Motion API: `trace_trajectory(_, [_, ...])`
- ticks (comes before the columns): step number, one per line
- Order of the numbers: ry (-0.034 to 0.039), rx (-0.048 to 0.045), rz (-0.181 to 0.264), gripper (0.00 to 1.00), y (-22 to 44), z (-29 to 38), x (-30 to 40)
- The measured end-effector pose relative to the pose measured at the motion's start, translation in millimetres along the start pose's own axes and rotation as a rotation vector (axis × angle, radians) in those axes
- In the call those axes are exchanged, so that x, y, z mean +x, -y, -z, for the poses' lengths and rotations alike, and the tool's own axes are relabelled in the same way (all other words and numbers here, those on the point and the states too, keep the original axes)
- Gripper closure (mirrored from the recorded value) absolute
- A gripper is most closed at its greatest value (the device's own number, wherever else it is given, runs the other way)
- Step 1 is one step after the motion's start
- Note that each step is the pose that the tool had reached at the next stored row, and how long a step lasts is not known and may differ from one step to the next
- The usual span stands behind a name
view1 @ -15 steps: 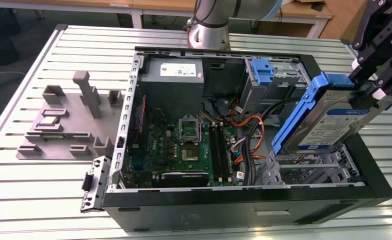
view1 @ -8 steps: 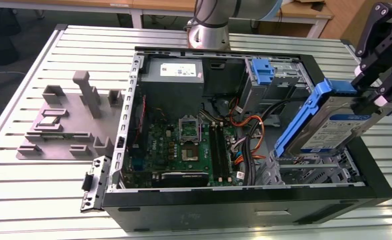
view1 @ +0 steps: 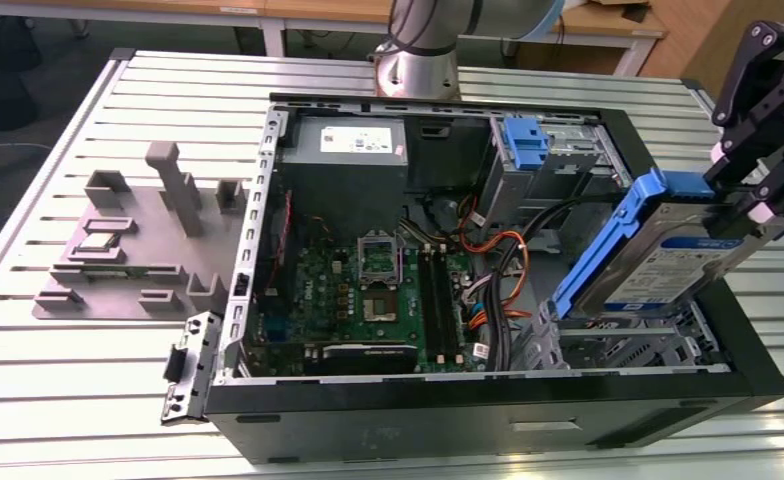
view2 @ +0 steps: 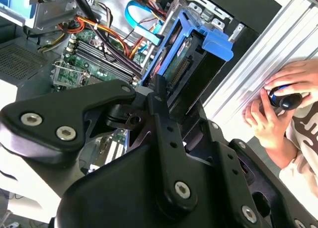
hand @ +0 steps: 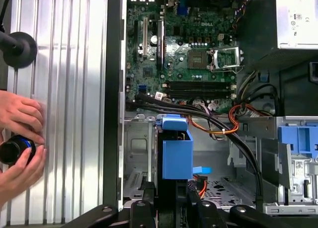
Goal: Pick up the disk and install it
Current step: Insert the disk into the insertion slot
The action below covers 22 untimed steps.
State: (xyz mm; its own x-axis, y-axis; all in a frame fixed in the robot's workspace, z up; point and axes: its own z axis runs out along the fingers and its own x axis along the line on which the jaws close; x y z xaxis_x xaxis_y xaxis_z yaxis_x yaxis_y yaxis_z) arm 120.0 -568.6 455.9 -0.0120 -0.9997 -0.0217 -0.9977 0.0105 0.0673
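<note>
The slatted metal table [view1: 99, 380] carries an open black computer case [view1: 472, 425] lying on its side, its front panel nearest in the exterior view. Just behind that panel, at the exterior view's right, sits a bare metal drive cage [view1: 632, 350], and the disk [view1: 659, 265] stands tilted over it, with its lower end at the cage's top edge and its upper end leaning out toward the right. Its silver face bears a white-and-blue printed label, too small to read, and blue rails frame it. The black jaws come in from the upper right and are clamped on the disk's raised blue end; in the first wrist view the blue carrier sits straight ahead of them, above the cage. Left of the cage lies the green motherboard [view1: 365, 290], with white lettering on it in the first wrist view, and orange and black cables [view1: 499, 255] loop between board and cage, close to the disk's lower end. Outside the case, at the exterior view's left, a grey fixture block [view1: 125, 250] rests on the table. In both wrist views a person's hands [hand: 20, 116] rest on the table beside the case, around a dark round object with a blue ring [hand: 12, 149]. At the case's far end are a grey power supply [view1: 345, 145] with a white label and a blue bracket [view1: 526, 140], and beyond them the arm's base [view1: 426, 35]
</note>
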Motion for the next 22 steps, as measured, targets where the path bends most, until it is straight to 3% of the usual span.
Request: trace_trajectory(22, [0.0000,0.0000,0.000,0.65,0.9,-12.0,0.3])
